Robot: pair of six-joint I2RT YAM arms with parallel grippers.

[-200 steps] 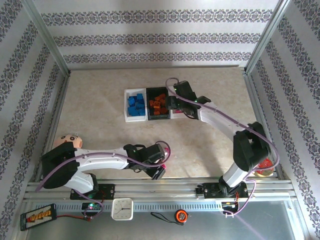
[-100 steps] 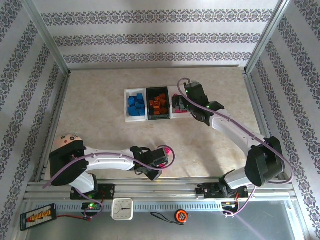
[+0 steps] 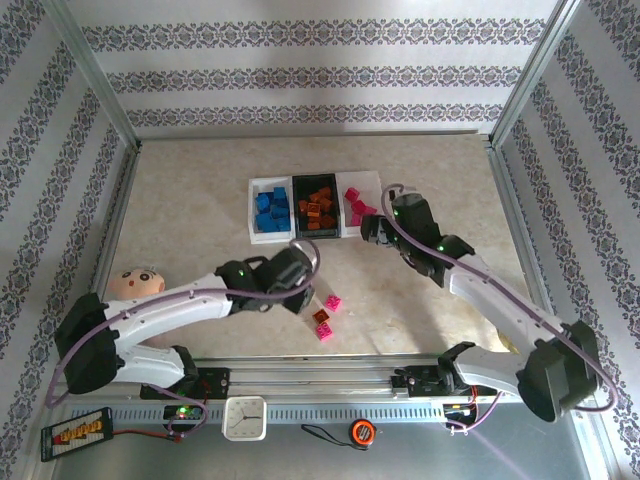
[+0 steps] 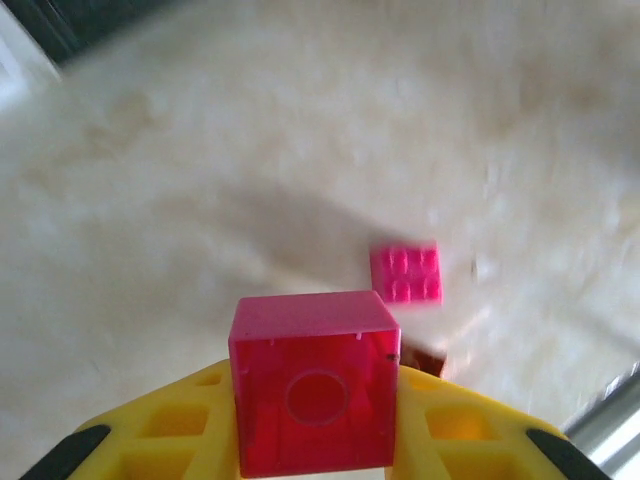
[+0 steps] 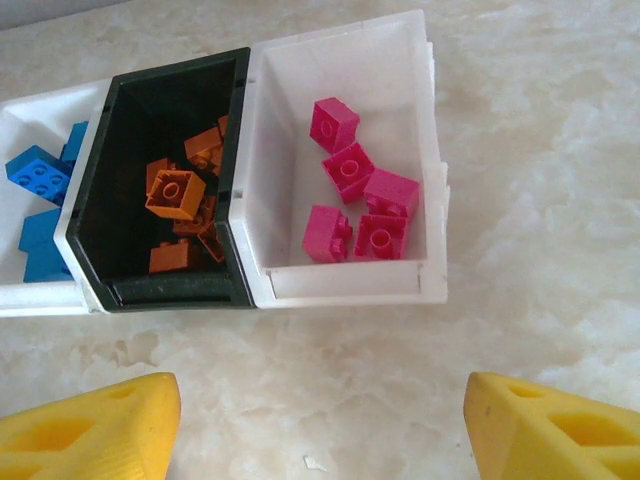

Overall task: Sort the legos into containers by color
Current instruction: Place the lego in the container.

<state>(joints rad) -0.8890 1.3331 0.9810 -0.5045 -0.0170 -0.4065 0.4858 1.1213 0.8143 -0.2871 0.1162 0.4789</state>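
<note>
Lying in containers [image 5: 340, 285], blue, orange, pink legos [image 5: 349, 170]

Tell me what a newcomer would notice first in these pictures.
The left gripper is shut on a pink lego, huge in the left wrist view. In the middle of the table, three joined containers hold blue, orange-brown and pink legos apart, with the right gripper open just in front. Three loose legos lie near the front edge.
</note>
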